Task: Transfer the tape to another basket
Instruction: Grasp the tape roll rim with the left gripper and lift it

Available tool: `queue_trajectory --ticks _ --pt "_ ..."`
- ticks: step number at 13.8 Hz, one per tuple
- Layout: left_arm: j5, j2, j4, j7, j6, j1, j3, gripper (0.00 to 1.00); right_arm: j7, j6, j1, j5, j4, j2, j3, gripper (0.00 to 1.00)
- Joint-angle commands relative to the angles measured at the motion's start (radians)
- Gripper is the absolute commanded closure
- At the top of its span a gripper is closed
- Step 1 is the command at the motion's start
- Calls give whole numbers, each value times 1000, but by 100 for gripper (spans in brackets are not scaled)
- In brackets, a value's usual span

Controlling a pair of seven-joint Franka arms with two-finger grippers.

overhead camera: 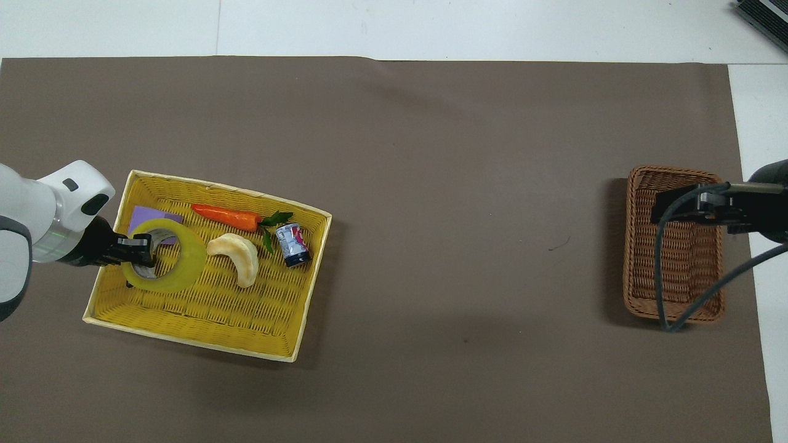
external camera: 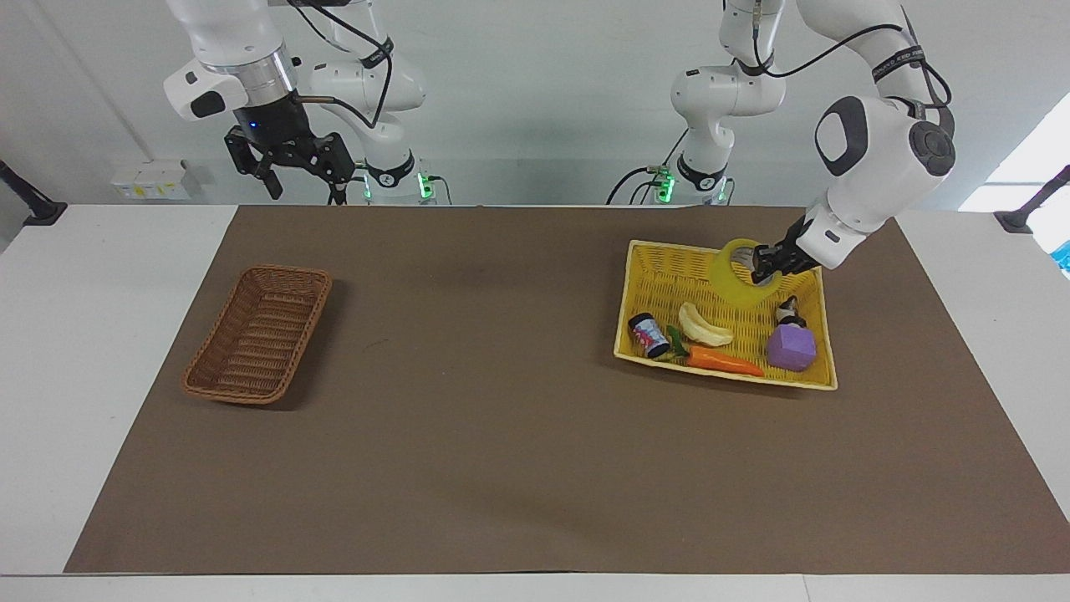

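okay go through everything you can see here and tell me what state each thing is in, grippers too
Yellow translucent tape roll: lifted, held over the yellow basket.
Left gripper: shut on the roll's wall.
Right gripper: open, waiting.
Yellow woven basket: holds banana, carrot, can, purple block.
Brown wicker basket: empty.

No legible text anywhere, not even on the small can's (external camera: 649, 334) printed label.

See-through yellow tape (external camera: 741, 272) with a whitish middle. Bright yellow woven basket (external camera: 660, 276). Dark brown woven basket (external camera: 258, 334). Orange carrot (external camera: 724, 361) with green leaves. Pale yellow banana (external camera: 702, 326). Purple block (external camera: 791, 348). Small can (external camera: 649, 334) in red, white and blue. Brown mat (external camera: 501, 418) on a white table (external camera: 92, 276).
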Motion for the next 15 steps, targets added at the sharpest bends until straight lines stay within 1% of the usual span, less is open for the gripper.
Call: queue_trajectory --ticks 1,6,9,12,14,15 --pt "-68 2 20 -110 -3 -99 6 100 -14 -17 -6 13 -20 -22 5 0" --pt "-184 1 26 -343 66 -301 1 100 -14 -13 0 15 -19 -22 13 0" --pt "-218 -1 26 -444 172 -423 1 100 -21 -19 -6 15 -11 -19 14 0" --pt "-285 1 26 -519 288 -513 1 100 -24 -13 -3 13 3 -26 14 0" --pt "-366 2 32 -544 306 -549 0 100 -27 -4 -1 19 -23 -38 17 0" --pt "-408 2 32 -544 328 -559 -2 100 -17 15 -1 73 -26 -37 14 0"
